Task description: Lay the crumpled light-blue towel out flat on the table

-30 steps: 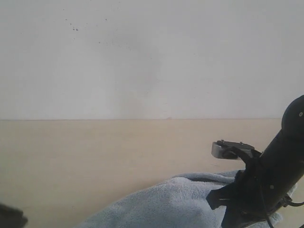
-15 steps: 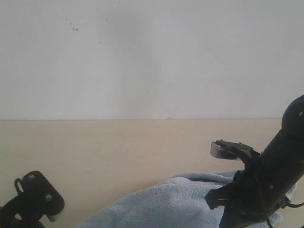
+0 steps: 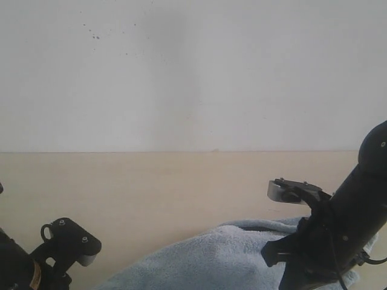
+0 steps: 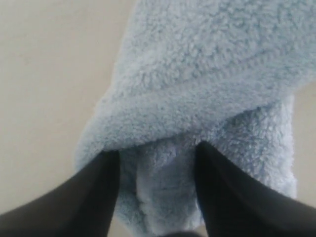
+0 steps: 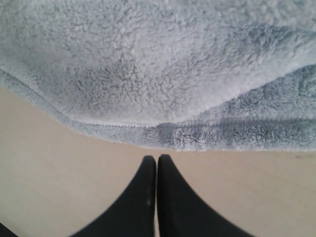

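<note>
The light-blue towel [image 3: 211,261] lies bunched on the beige table [image 3: 151,193] at the front of the exterior view, humped in the middle. In the left wrist view my left gripper [image 4: 157,150] stands open, its two dark fingers [image 4: 101,182] apart on either side of a thick fold of the towel [image 4: 197,84]. In the right wrist view my right gripper [image 5: 157,159] is shut with nothing in it. It hovers over bare table [image 5: 59,163], a short way off the hemmed edge of the towel [image 5: 148,59]. The right arm [image 3: 341,235] stands over the towel's right end.
A white wall [image 3: 193,72] rises behind the table's far edge. The left arm's wrist [image 3: 58,282] shows at the lower left corner of the exterior view, left of the towel. Bare table stretches behind and to the left of the towel.
The left arm has come down into the exterior view at the lower left and moved right toward the towel. The right arm and the towel have stayed put.
</note>
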You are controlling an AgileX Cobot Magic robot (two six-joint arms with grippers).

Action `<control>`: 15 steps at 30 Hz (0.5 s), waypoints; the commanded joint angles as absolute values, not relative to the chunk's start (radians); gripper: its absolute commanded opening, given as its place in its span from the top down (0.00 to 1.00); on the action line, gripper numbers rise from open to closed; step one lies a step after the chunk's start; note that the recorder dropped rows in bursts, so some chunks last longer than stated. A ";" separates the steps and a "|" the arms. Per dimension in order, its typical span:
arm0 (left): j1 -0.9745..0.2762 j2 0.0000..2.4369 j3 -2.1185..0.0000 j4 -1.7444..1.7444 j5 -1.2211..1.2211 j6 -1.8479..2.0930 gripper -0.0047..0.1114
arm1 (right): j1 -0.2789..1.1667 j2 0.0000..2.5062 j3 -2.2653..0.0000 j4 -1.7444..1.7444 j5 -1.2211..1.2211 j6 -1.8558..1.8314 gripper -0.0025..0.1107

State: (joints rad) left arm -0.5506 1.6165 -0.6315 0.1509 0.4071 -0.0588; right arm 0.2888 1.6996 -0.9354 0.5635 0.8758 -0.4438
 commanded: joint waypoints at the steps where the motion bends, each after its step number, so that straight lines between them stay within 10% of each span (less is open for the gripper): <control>1: -0.547 1.619 -0.648 0.128 0.415 -0.070 0.61 | 0.291 1.697 -0.943 0.569 0.855 -0.458 0.98; 7: -0.547 1.615 -0.664 0.128 0.451 -0.066 0.92 | 0.291 1.697 -0.943 0.569 0.853 -0.458 0.98; 15: -0.547 1.609 -0.664 0.128 0.487 -0.059 0.92 | 0.291 1.697 -0.943 0.569 0.853 -0.458 0.98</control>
State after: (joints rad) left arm -0.5497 1.6172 -0.6579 0.1379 0.4609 -0.0588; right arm 0.2888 1.6996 -0.9354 0.5659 0.8581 -0.4460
